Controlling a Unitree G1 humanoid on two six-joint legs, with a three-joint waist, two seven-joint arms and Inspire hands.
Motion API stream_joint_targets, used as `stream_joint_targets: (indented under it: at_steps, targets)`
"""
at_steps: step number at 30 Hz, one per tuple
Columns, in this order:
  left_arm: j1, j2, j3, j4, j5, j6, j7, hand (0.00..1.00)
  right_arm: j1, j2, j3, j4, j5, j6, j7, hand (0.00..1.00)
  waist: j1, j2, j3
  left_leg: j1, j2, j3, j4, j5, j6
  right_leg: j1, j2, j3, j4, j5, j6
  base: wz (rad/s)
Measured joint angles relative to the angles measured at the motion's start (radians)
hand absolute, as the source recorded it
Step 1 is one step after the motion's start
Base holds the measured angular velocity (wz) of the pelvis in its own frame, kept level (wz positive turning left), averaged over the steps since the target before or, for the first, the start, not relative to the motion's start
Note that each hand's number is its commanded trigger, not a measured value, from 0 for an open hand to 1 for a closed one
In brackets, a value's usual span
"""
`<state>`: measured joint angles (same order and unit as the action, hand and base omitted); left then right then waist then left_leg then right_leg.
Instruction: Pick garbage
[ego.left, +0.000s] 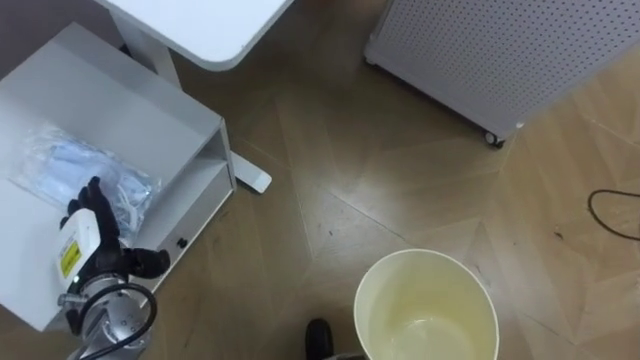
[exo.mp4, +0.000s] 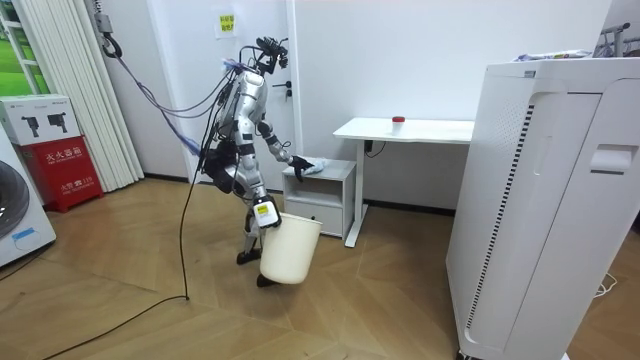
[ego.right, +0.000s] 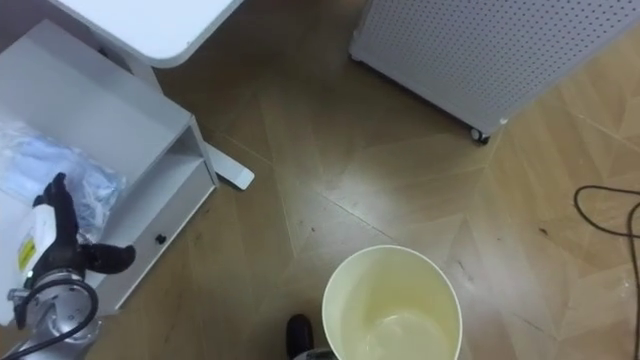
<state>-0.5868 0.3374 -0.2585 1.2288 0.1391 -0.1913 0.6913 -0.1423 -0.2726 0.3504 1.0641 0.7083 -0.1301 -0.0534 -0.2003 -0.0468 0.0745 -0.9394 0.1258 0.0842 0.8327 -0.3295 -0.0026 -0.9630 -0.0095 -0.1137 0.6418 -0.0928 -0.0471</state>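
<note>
On the low white cabinet (ego.left: 130, 105) the left hand (ego.left: 93, 228) is spread open over the plastic bag (ego.left: 65, 165); thin film could slip, falling beside the bin (ego.left: 420, 290).

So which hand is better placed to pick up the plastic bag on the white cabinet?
Left. The left hand is open, just over the plastic bag on the cabinet. The right hand is low at the rim of the bin, away from the bag.
</note>
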Motion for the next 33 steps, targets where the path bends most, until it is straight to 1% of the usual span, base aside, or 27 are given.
stream_joint_targets:
  at_steps: [1,2,3,4,5,6,7,9,11,12,14,17,25,29,33]
  targets:
    - [0.000,0.000,0.000,0.002,0.004,0.000,-0.003,0.00,0.000,0.000,0.000,0.000,0.000,0.000,0.000,1.00,0.000,0.000,-0.0003,-0.001,0.000,-0.001,0.001,0.000,0.000,0.000,0.000,0.000,0.000,0.000,0.000,0.00]
    - [0.000,0.001,0.001,0.003,0.008,0.000,-0.006,0.15,0.000,0.000,0.000,0.000,0.000,0.000,0.001,1.00,0.000,-0.001,-0.0004,-0.001,-0.001,-0.001,0.001,0.000,0.000,0.000,0.000,-0.001,0.000,0.000,0.000,0.00]
    - [0.000,0.002,0.001,0.003,0.008,0.000,-0.008,0.38,0.000,0.000,0.000,0.000,0.000,0.000,0.002,1.00,0.000,-0.001,-0.0004,-0.001,-0.001,-0.001,0.001,0.000,0.000,0.000,0.000,-0.002,0.000,0.000,0.000,0.00]
    - [0.000,0.004,0.001,0.003,0.009,0.000,-0.011,0.58,0.000,0.000,0.000,0.000,0.000,0.000,0.003,1.00,-0.001,-0.001,-0.0005,-0.001,-0.001,-0.001,0.001,0.000,0.000,0.000,0.000,-0.003,0.000,0.000,0.000,0.00]
    - [0.000,0.005,0.001,0.005,0.009,0.001,-0.016,0.72,0.000,0.000,0.001,0.001,0.005,0.000,0.004,1.00,-0.002,-0.001,-0.0007,-0.001,-0.001,-0.001,0.001,0.000,0.000,0.000,0.000,-0.004,0.000,0.000,0.000,0.00]
    - [0.000,0.006,0.001,0.005,0.008,0.001,-0.017,0.95,0.001,0.000,0.001,0.001,0.010,0.000,0.005,1.00,-0.002,0.000,-0.0007,-0.001,-0.001,-0.001,0.001,0.000,0.000,0.000,0.000,-0.004,0.000,0.000,0.000,0.00]
    - [0.000,0.008,0.000,0.005,0.009,0.003,-0.016,1.00,0.002,-0.001,0.002,0.001,0.017,0.000,0.007,1.00,-0.004,0.000,-0.0010,-0.002,-0.001,-0.001,0.001,0.000,0.000,-0.001,0.000,-0.004,-0.001,0.000,0.000,0.00]
    - [0.000,0.018,-0.004,0.005,0.014,0.003,0.008,1.00,0.003,-0.001,0.006,0.001,0.039,0.001,0.011,1.00,-0.005,0.002,-0.0024,-0.002,0.000,-0.001,0.001,0.000,0.000,-0.001,0.000,-0.004,0.000,0.000,0.000,0.00]
    - [-0.006,0.055,-0.022,0.010,0.013,0.009,0.013,1.00,0.003,-0.003,0.020,0.001,0.057,0.004,0.011,1.00,-0.005,0.002,-0.0041,0.002,-0.001,0.002,0.001,0.000,0.000,-0.001,-0.003,-0.004,0.006,0.000,-0.001,0.00]
    - [-0.007,0.062,-0.024,0.010,0.013,0.011,0.012,1.00,0.003,-0.003,0.022,0.001,0.064,0.004,0.012,1.00,-0.006,0.002,-0.0042,0.003,-0.002,0.002,0.001,0.000,0.000,0.000,-0.004,-0.004,0.007,0.000,-0.001,0.00]
    - [-0.014,0.086,-0.034,0.011,0.009,0.021,0.002,1.00,0.003,-0.004,0.022,-0.001,0.077,0.011,0.014,1.00,-0.009,0.002,-0.0044,0.005,-0.005,0.004,0.001,0.000,0.000,0.000,-0.007,-0.003,0.014,-0.001,-0.001,0.00]
    - [-0.021,0.086,-0.040,0.012,0.008,0.037,0.002,1.00,0.003,-0.004,0.021,-0.004,0.078,0.020,0.013,1.00,-0.008,0.002,-0.0045,0.009,-0.009,0.005,0.001,0.001,0.001,0.000,-0.010,0.001,0.017,-0.002,0.001,0.00]
    - [-0.027,0.082,-0.040,0.014,0.008,0.049,-0.014,1.00,0.003,-0.005,0.022,-0.007,0.081,0.020,0.013,1.00,-0.008,0.002,-0.0045,0.017,-0.010,0.006,-0.003,0.002,0.002,0.006,-0.010,0.002,0.015,-0.002,0.001,0.00]
    - [-0.017,0.068,-0.038,0.018,-0.013,0.047,-0.033,1.00,0.004,-0.005,0.023,-0.006,0.080,0.012,0.011,1.00,0.001,0.002,-0.0047,0.042,-0.008,0.023,-0.019,0.003,0.001,0.018,-0.007,0.019,0.009,-0.002,0.002,-0.07]
    - [-0.013,0.056,-0.038,0.016,-0.051,0.032,-0.030,1.00,0.004,-0.001,0.023,-0.004,0.074,0.000,0.006,1.00,0.004,0.003,-0.0052,0.049,-0.003,0.024,-0.033,0.007,-0.003,0.028,-0.004,0.010,-0.008,0.005,-0.005,-0.03]
